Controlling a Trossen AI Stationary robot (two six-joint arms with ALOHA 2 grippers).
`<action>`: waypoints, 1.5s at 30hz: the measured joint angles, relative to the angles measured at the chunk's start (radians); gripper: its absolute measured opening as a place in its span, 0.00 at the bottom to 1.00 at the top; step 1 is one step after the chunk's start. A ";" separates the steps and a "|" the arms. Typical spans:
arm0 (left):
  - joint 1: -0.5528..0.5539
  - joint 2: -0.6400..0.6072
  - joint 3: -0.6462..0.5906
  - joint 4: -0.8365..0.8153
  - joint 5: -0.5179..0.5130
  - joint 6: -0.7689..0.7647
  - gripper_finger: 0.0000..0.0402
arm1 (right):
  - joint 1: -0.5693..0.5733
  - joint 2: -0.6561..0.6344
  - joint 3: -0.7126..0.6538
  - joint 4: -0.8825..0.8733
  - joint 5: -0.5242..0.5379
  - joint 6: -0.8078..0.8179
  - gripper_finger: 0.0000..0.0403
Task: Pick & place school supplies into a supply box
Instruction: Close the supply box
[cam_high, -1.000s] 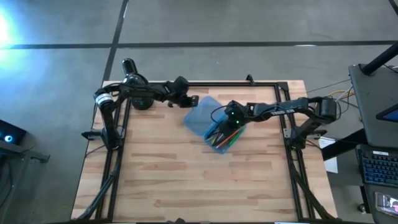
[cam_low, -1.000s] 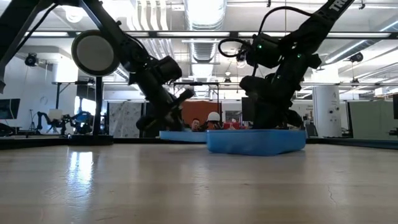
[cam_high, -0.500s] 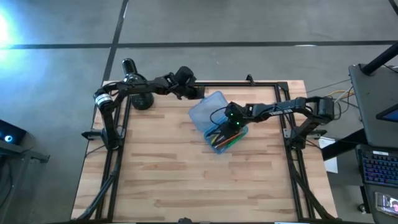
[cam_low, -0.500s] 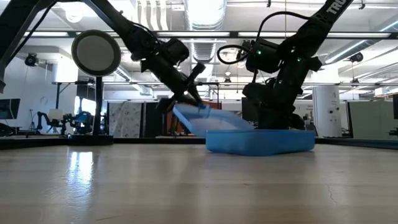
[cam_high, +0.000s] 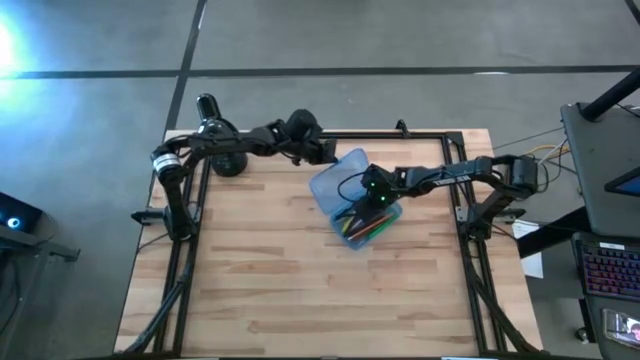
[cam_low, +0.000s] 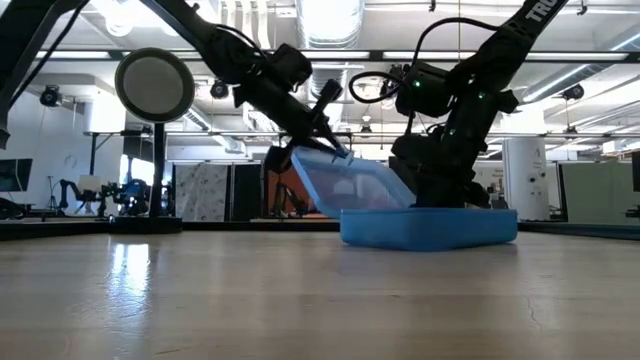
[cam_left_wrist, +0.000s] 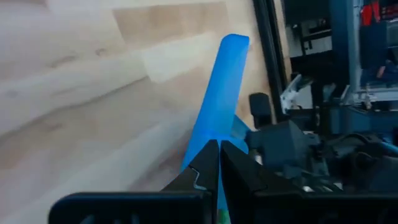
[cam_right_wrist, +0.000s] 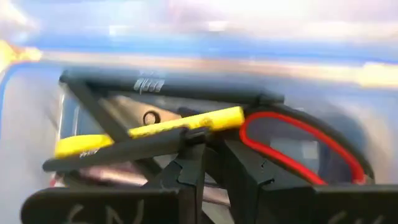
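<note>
From above, the supply box (cam_high: 355, 205) lies near the middle of the far half of the table (cam_high: 260, 290), turned at an angle, with coloured pens (cam_high: 362, 225) visible in its open tray. The left gripper (cam_high: 328, 154) is at the far edge of the table and touches the free edge of the lid (cam_high: 335, 180), while the right gripper (cam_high: 378, 198) is down over the tray. A black desk lamp (cam_high: 215, 140) stands at the far left corner. In the low view, the lid (cam_low: 345, 183) is raised and tilted, its upper edge pinched in the left gripper (cam_low: 322, 135), and the right gripper (cam_low: 440, 185) reaches down into the blue tray (cam_low: 430, 227). In the left wrist view, the left gripper (cam_left_wrist: 217, 152) has its two dark fingers closed on the thin blue lid (cam_left_wrist: 217, 106), which is seen edge-on. In the right wrist view, the right gripper (cam_right_wrist: 211, 146) has its fingers nearly together over the things inside the box; a yellow pen (cam_right_wrist: 155, 132), a black pen (cam_right_wrist: 168, 88) and the red-handled scissors (cam_right_wrist: 298, 140) lie just beside them, but I cannot tell if the fingers grip anything.
</note>
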 joint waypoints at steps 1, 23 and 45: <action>-0.003 0.000 0.000 0.014 0.012 -0.018 0.00 | 0.000 0.000 0.000 0.000 0.005 -0.002 0.12; -0.007 0.003 0.104 -0.076 -0.073 0.029 0.00 | 0.002 0.000 0.000 -0.001 0.053 -0.016 0.12; -0.209 -0.212 -0.304 -0.191 -0.335 -0.387 0.20 | 0.006 -0.015 -0.002 -0.013 0.045 -0.043 0.12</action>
